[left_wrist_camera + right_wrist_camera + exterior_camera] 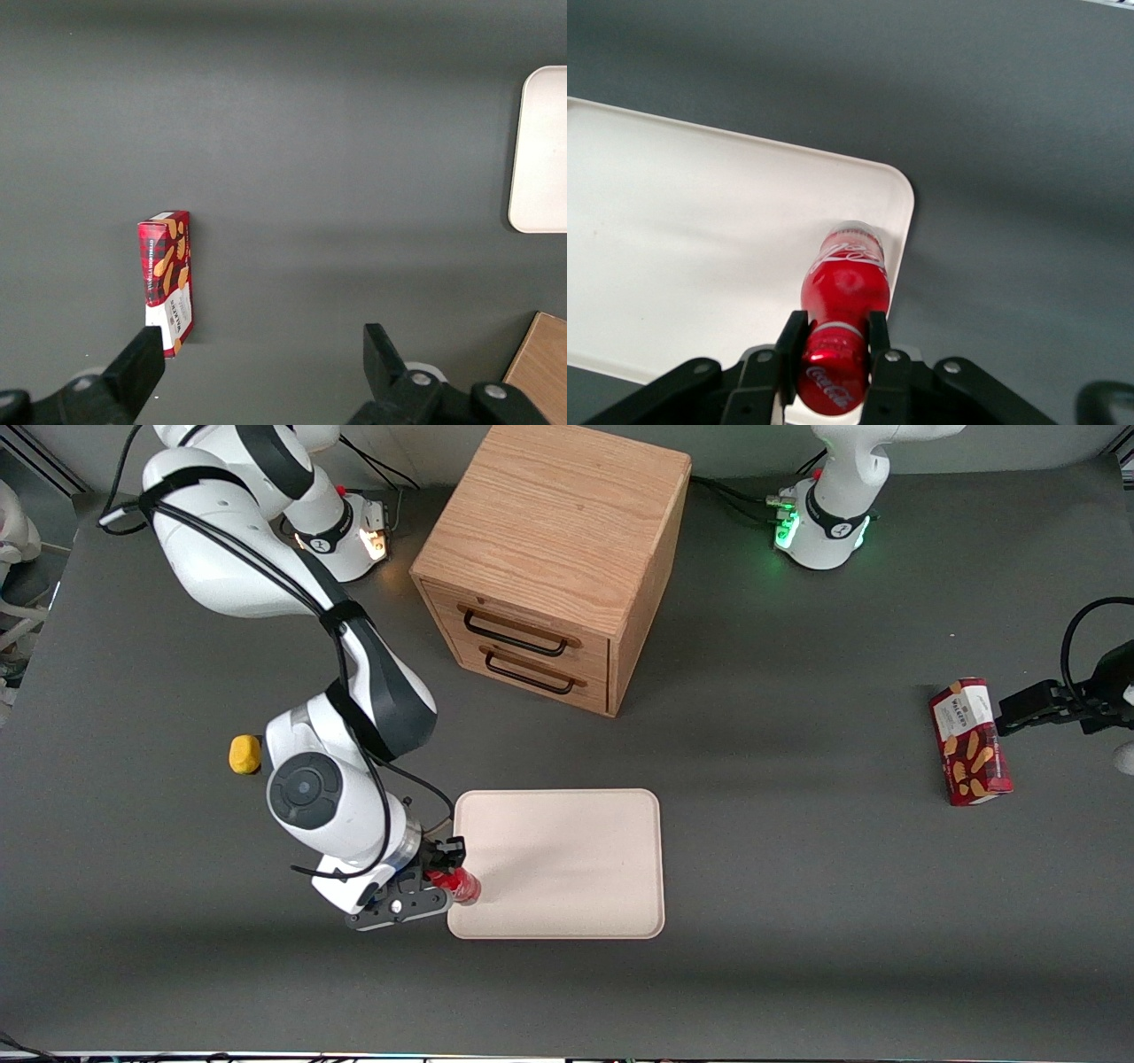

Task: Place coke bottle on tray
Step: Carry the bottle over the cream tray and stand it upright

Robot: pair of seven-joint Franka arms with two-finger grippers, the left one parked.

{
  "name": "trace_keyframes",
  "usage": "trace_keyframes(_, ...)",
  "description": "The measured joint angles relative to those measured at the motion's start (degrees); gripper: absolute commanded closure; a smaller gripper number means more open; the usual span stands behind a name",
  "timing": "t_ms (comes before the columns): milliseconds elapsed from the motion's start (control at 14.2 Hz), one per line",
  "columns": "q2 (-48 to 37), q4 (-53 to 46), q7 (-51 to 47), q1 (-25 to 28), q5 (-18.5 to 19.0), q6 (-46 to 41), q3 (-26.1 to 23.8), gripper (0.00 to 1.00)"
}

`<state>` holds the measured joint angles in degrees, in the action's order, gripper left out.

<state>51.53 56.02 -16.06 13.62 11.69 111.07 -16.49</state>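
The coke bottle [458, 884] is clamped between the two fingers [792, 336] of the end effector [438, 872], which is closed on its cap end, as is seen plainly in the right wrist view, where the bottle [842, 310] is gripped on both sides by the dark pads of the end effector [833, 341] and its white lettering faces the camera. The bottle is held over the edge of the tray [567, 850], at the corner that lies nearest the front camera and toward the working arm's end of the worktop [797, 957]. In the front view the bottle is found at about eight o'clock from the tray's middle. From the wrist view the bottle's far end is shown over the tray's [700, 230] pale surface, just inside its raised rim; whether the bottle touches the tray cannot be told. A wooden drawer cabinet [554, 558] with two dark handles is seen at roughly twelve o'clock from the tray, farther from the front camera. A yellow lump [244, 754] lies near the working arm's wrist, at about ten o'clock from the bottle. A red snack box [970, 741] is set well apart, toward the parked arm's end of the worktop.
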Motion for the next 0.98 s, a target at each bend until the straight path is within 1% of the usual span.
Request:
trace_keyframes(141, 0.74, -0.01, -0.33, 0.24, 0.01, 0.33, -0.01, 1.0)
trace_keyframes(211, 0.9, -0.01, -0.77, 0.32, 0.01, 0.33, -0.01, 0.88)
trace_keyframes(281, 1.0, -0.01, -1.01, 0.36, 0.01, 0.35, -0.03, 0.01)
trace_keyframes(984, 1.49, 0.27, -2.34, 0.48, 0.51, 2.82, -0.22, 0.0)
